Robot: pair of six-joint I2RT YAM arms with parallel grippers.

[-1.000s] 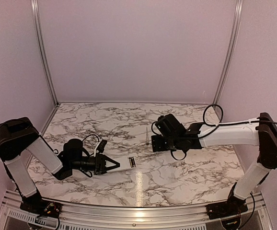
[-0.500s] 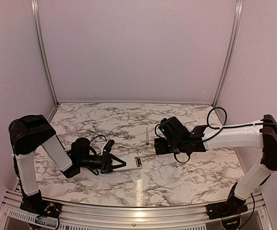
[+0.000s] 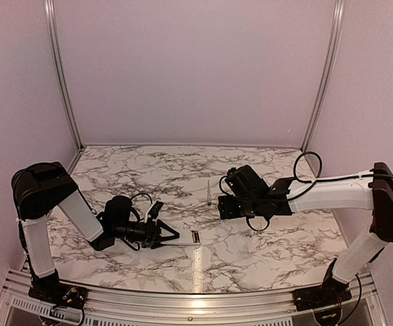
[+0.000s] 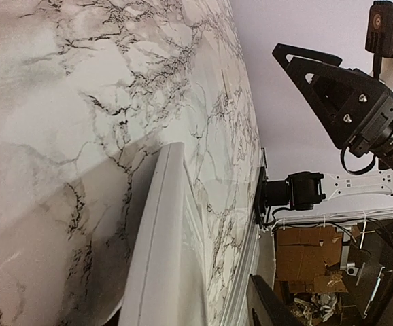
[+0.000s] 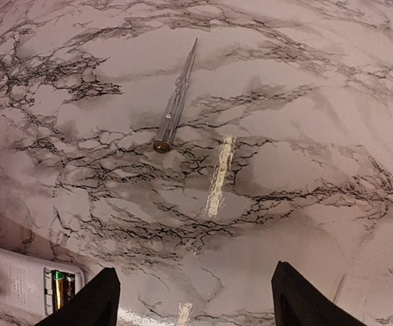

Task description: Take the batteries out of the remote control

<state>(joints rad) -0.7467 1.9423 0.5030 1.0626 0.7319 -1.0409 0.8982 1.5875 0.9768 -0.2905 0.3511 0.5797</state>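
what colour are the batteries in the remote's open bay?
The batteries look one dark, one orange-gold with a green end; right wrist view shows them best.

Robot lab test cell, plain lilac panels (image 3: 196, 68), aluminium frame posts (image 3: 62, 75), marble-print tabletop (image 3: 149, 170), cardboard boxes (image 4: 309, 261) beyond

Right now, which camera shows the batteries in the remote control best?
Right wrist. At its lower left edge the batteries lie side by side in the open compartment of the remote control. The top external view shows only a small dark patch at the remote's end; the left wrist sees the remote edge-on, no batteries.
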